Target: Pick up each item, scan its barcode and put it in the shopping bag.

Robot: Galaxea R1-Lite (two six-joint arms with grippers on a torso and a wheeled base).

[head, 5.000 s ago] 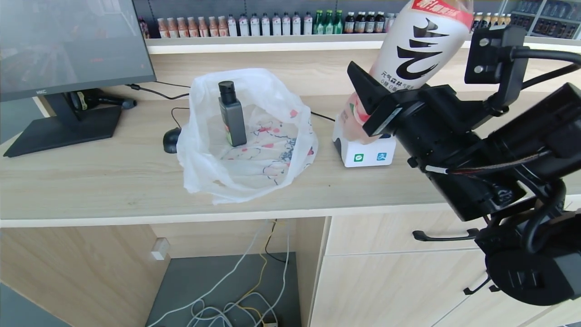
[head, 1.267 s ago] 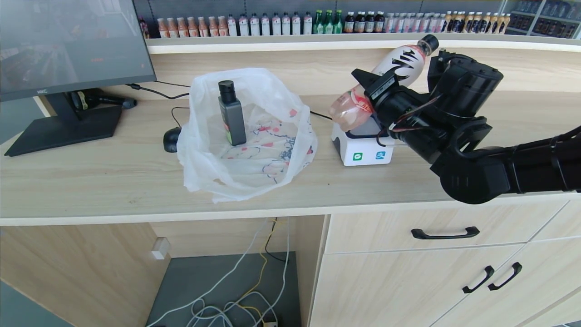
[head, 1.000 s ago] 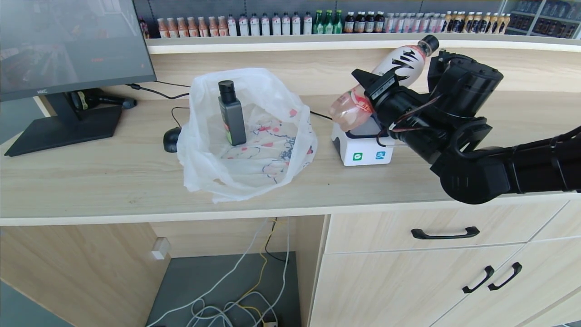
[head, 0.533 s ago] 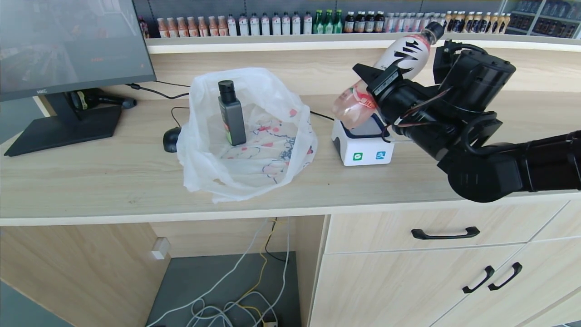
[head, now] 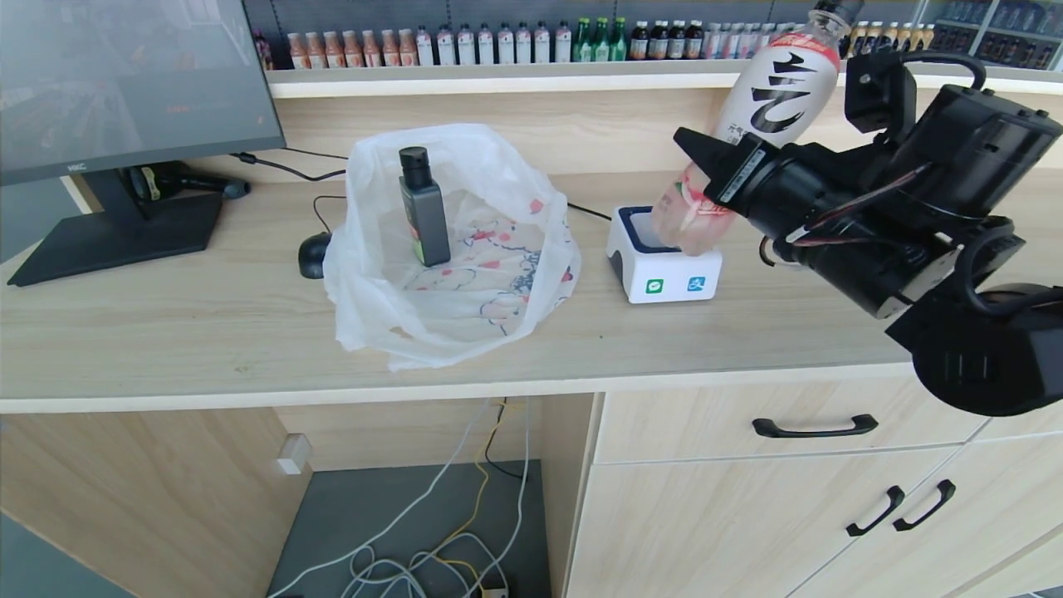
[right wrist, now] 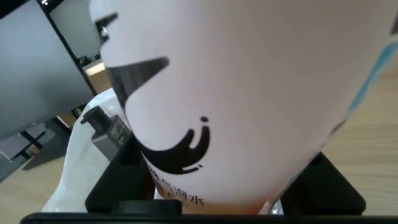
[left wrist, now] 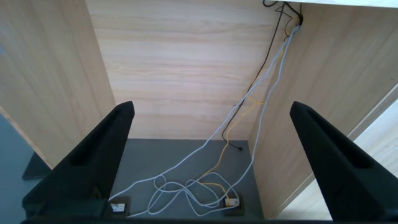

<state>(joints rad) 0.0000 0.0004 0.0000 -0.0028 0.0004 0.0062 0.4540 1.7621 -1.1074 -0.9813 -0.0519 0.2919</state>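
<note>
Tilted bottle (head: pixel 751 133), white label with black strokes, pinkish base, gripped firmly in right hand (head: pixel 721 176), base over white scanner (head: pixel 664 274) on table (head: pixel 208 316). Cap clipped at the edge. Left hand (left wrist: pixel 211 107) spread open.

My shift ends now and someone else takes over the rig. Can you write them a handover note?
Right claw: shut on the drink bottle, held tilted with its base over the white scanner.
Left claw: open, empty, down below the counter.
Done: grey bottle stands in the shopping bag.
Left: whether the scan registered cannot be seen. Scan if needed, then bag the drink bottle.
</note>
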